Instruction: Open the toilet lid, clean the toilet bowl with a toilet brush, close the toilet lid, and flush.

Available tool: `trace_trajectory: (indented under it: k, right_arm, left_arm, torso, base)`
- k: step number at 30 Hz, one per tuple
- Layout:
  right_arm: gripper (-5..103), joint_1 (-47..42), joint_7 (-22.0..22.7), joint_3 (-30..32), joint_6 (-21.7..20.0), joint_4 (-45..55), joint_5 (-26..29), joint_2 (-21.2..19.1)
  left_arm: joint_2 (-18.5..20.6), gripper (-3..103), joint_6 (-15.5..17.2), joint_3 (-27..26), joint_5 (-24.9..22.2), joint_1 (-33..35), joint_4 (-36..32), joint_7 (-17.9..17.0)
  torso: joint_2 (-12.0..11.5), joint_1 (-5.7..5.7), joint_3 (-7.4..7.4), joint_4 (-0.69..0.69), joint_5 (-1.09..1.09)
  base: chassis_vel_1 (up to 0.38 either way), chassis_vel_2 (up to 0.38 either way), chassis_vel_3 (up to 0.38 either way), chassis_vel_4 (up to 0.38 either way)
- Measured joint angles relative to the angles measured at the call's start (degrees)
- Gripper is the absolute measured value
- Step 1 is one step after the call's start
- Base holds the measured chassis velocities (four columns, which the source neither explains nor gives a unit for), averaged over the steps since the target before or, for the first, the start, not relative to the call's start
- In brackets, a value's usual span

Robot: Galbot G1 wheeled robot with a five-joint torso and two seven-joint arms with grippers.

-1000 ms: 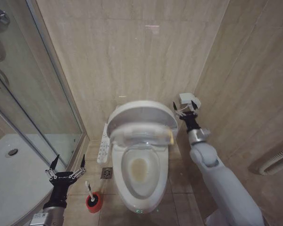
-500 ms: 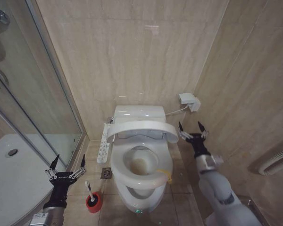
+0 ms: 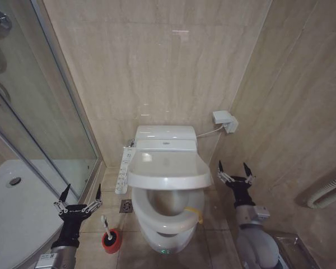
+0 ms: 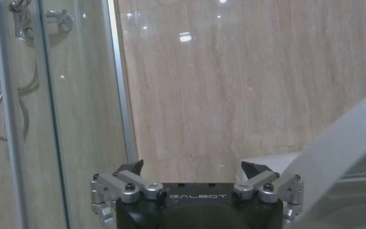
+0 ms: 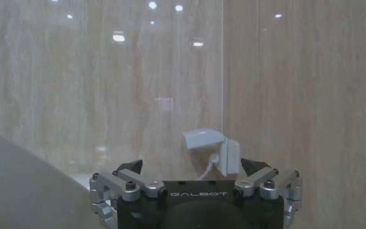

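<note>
From the head view, the toilet lid point(image 3: 169, 170) hangs partway down, tilted over the seat and toilet bowl point(image 3: 167, 242); the right gripper point(image 3: 233, 170) sits just beside it, fingers spread wide and empty. Left gripper point(image 3: 78, 195) hovers wide open, holding nothing, above the toilet brush point(image 3: 108, 232) standing in its red cup point(image 3: 112, 241). At the left wrist, the lid's edge shows beside splayed fingers point(image 4: 129, 169). At the right wrist, spread fingers point(image 5: 127, 168) face a wall box point(image 5: 213, 149).

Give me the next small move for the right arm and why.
Probably keep drawing the right gripper back and let the toilet lid sink by itself: it hangs partway over the toilet bowl, not yet flat. The gripper's jaws are open, empty, beside the lid. The left gripper waits near the toilet brush.
</note>
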Motion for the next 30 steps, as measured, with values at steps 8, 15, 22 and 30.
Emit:
trace_trajectory:
  k: [8, 15, 22, 30]
  right_arm:
    - [100, -1.54, 0.61, 0.2, -0.17, -1.66, 0.78, -0.22]
    - [100, -2.76, 1.39, 1.77, -2.93, -0.08, 3.39, -0.83]
    - [100, -3.01, 1.98, 5.0, -2.56, -0.73, 4.17, -1.0]
    - [100, -3.51, 1.64, 5.91, -2.37, 0.28, 4.53, 0.02]
  left_arm:
    - [0.0, 100, 0.0, 0.0, 0.0, 0.0, 0.0, 0.0]
    - [0.0, 100, 0.0, 0.0, 0.0, 0.0, 0.0, 0.0]
    - [0.0, 100, 0.0, 0.0, 0.0, 0.0, 0.0, 0.0]
    - [0.0, 100, 0.0, 0.0, 0.0, 0.0, 0.0, 0.0]
  torso:
    - [0.0, 0.01, 0.01, 0.01, 0.01]
    - [0.0, 0.01, 0.0, 0.0, 0.02]
    - [0.0, 0.01, 0.0, 0.0, 0.01]
    - [0.0, 0.01, 0.01, 0.01, 0.01]
  base:
    - [0.0, 0.0, 0.0, 0.0]
    - [0.0, 0.0, 0.0, 0.0]
    - [0.0, 0.0, 0.0, 0.0]
    - [0.0, 0.0, 0.0, 0.0]
